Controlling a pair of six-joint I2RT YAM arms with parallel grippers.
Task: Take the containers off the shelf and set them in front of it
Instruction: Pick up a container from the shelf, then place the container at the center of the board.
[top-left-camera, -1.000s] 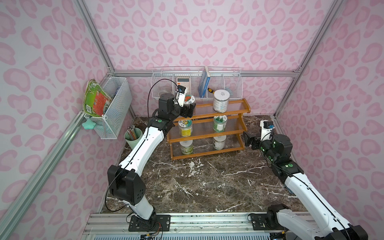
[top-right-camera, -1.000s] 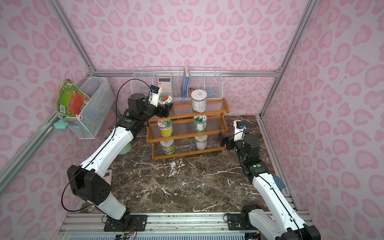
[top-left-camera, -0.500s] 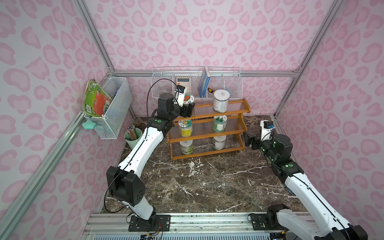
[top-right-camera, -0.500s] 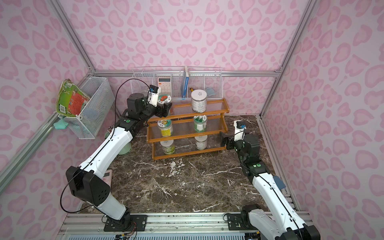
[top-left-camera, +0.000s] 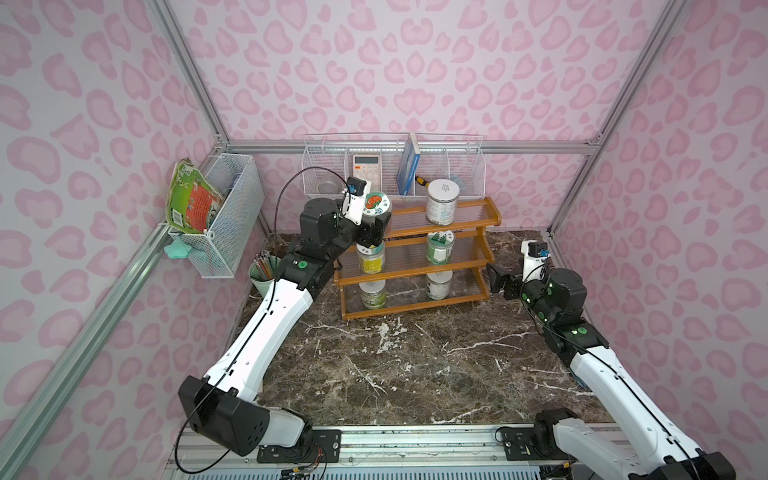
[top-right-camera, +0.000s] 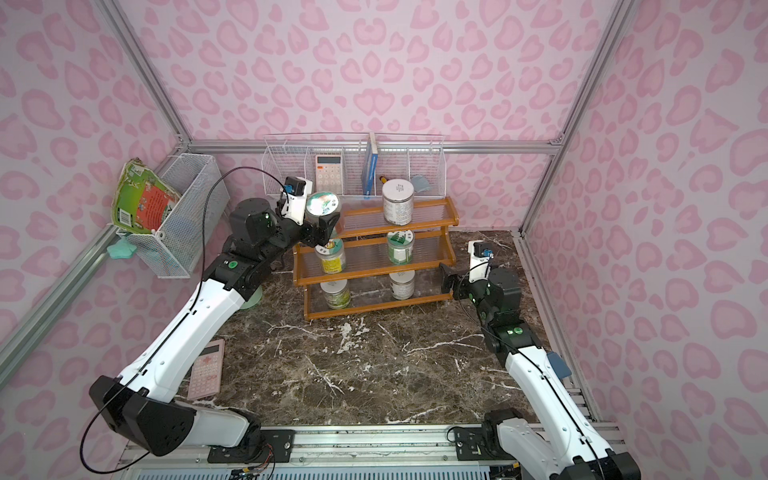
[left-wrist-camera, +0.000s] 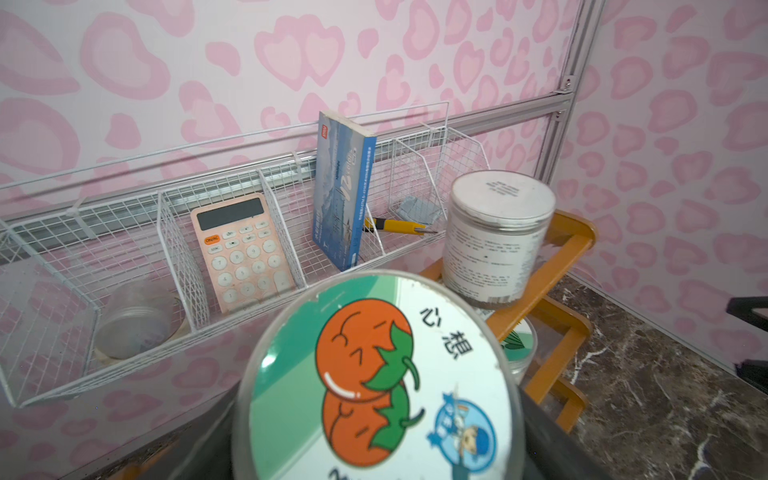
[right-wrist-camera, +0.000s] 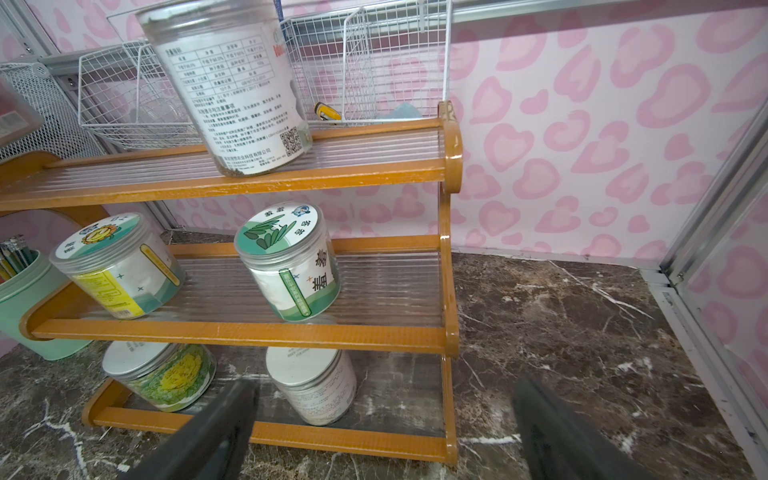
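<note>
The orange-brown shelf (top-left-camera: 415, 272) stands at the back of the marble table. My left gripper (top-left-camera: 374, 230) is shut on the tomato-sticker container (top-left-camera: 376, 203) at the left end of the top tier; its lid (left-wrist-camera: 378, 382) fills the left wrist view. A plain white-lidded container (top-left-camera: 443, 201) stands further right on that tier. Two stickered ones (top-left-camera: 371, 257) (top-left-camera: 439, 248) sit on the middle tier and two more (top-left-camera: 372, 293) (top-left-camera: 437, 284) on the bottom. My right gripper (top-left-camera: 498, 279) hangs open just off the shelf's right end, nothing between its fingers (right-wrist-camera: 216, 428).
A mint-green pencil cup (top-left-camera: 264, 276) stands left of the shelf, under my left arm. White wire baskets hang on the back wall (top-left-camera: 392, 166) and the left wall (top-left-camera: 226, 216). A pink calculator (top-right-camera: 205, 370) lies on the table by the left arm.
The left gripper's jaws have closed onto the tomato-sticker container. The right arm has stayed where it was.
</note>
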